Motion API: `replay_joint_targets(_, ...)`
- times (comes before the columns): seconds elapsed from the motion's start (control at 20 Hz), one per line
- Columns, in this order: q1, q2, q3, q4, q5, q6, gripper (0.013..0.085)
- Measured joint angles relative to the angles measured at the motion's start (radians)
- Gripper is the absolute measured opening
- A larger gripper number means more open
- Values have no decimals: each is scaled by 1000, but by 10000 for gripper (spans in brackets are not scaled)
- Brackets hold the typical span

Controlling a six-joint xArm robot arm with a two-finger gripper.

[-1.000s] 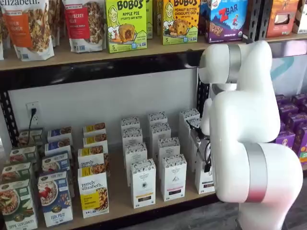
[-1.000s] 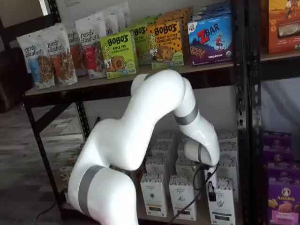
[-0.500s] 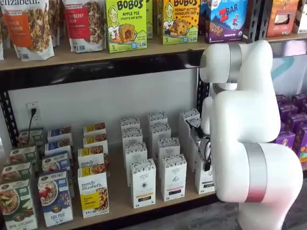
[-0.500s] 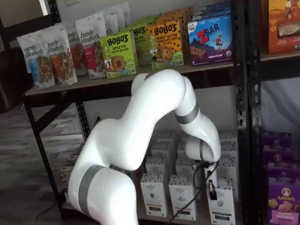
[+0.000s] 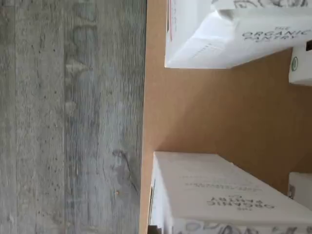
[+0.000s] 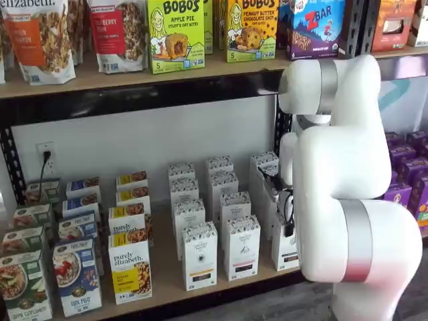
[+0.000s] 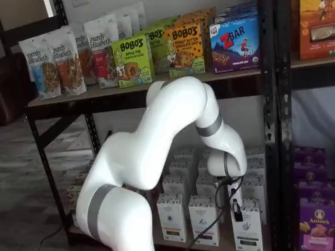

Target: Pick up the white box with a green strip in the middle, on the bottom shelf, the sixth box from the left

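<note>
Claw set right over the white box, front-right of bottom shelf.
Box stands upright, long axis vertical, at approx 6 o'clock from claw; finger gap can't be told, partly hidden by arm.

We cannot see the gripper's fingers clearly, so their gap stays unknown. The arm hides part of the white box, and its strip looks dark.
</note>
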Motion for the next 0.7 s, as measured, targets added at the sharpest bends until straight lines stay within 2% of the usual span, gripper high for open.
replay_joint_targets(0.1,2,0,2,-2,2,4,530)
replay_joint_targets(0.3,3,-11,23,-19,-6,22,530)
replay_joint_targets(0.7,-5,-62,145,-168,-82,157,530)
